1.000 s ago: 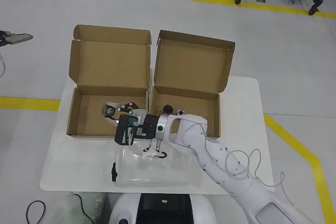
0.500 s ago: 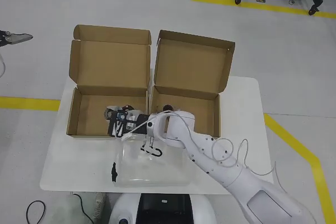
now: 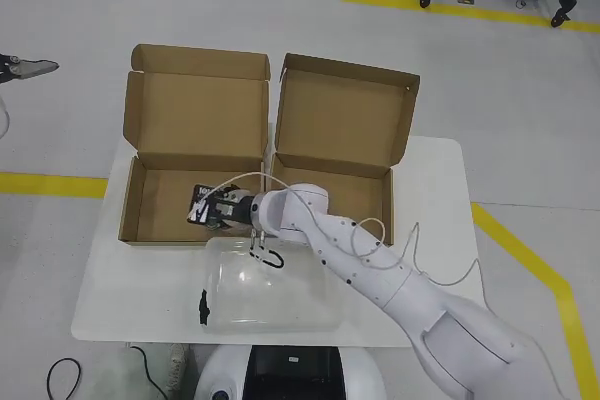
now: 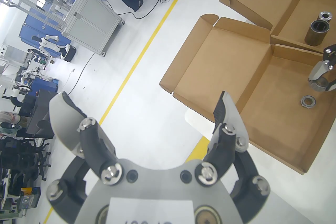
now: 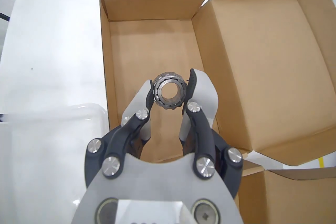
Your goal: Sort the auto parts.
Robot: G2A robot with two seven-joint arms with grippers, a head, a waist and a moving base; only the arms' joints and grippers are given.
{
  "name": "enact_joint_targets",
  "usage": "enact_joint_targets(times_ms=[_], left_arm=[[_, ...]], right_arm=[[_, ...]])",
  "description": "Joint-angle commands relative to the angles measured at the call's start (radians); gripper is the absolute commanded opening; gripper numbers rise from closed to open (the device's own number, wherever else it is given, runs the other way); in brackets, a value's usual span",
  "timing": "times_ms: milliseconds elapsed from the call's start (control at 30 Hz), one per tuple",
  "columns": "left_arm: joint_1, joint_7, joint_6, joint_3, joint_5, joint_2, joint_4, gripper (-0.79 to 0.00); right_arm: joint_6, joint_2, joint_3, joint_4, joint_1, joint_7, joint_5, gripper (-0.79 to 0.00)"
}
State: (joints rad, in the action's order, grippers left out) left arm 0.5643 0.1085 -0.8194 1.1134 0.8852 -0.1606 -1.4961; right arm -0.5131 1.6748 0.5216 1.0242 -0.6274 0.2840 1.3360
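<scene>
My right gripper (image 5: 170, 88) hangs over the floor of the left cardboard box (image 5: 131, 46), shut on a steel roller bearing (image 5: 170, 92) that sits between its pads with the bore facing the camera. From above, the same gripper (image 3: 205, 208) is over the box's right half (image 3: 152, 215). A second bearing (image 4: 308, 101) lies flat on the box floor just below the right gripper (image 4: 321, 78). My left gripper (image 4: 143, 104) is open and holds nothing, out over the floor to the left of the table (image 3: 15, 68).
The right box (image 4: 296, 12) holds a dark steel sleeve (image 4: 316, 32) and a smaller bushing (image 4: 325, 16). A clear plastic bin (image 3: 270, 290) stands at the table's front, empty. A small black part (image 3: 203, 307) lies beside the bin.
The right arm has come down, still holding the bearing over the left box. The left gripper has stayed put.
</scene>
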Motion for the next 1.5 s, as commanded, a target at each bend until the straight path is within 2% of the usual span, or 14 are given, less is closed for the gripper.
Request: enact_joint_targets(times_ms=[0,400,667,767,933,1200,1467], left_arm=[[0.0,0.0,0.0,0.0,0.0,0.0,0.0,0.0],[0.0,0.0,0.0,0.0,0.0,0.0,0.0,0.0],[0.0,0.0,0.0,0.0,0.0,0.0,0.0,0.0],[0.0,0.0,0.0,0.0,0.0,0.0,0.0,0.0],[0.0,0.0,0.0,0.0,0.0,0.0,0.0,0.0],[0.0,0.0,0.0,0.0,0.0,0.0,0.0,0.0],[0.0,0.0,0.0,0.0,0.0,0.0,0.0,0.0]], right_arm=[[0.005,0.015,-0.011,-0.041,0.016,0.015,-0.012,-0.785],[0.009,0.114,-0.066,-0.278,0.107,0.106,-0.069,-0.785],[-0.011,0.173,-0.089,-0.406,0.141,0.085,-0.092,-0.779],[-0.01,0.191,-0.094,-0.443,0.153,0.073,-0.092,-0.739],[-0.013,0.217,-0.099,-0.495,0.17,0.059,-0.089,-0.717],[-0.015,0.248,-0.1,-0.554,0.186,0.03,-0.082,-0.557],[-0.019,0.256,-0.089,-0.573,0.204,-0.014,-0.064,-0.511]])
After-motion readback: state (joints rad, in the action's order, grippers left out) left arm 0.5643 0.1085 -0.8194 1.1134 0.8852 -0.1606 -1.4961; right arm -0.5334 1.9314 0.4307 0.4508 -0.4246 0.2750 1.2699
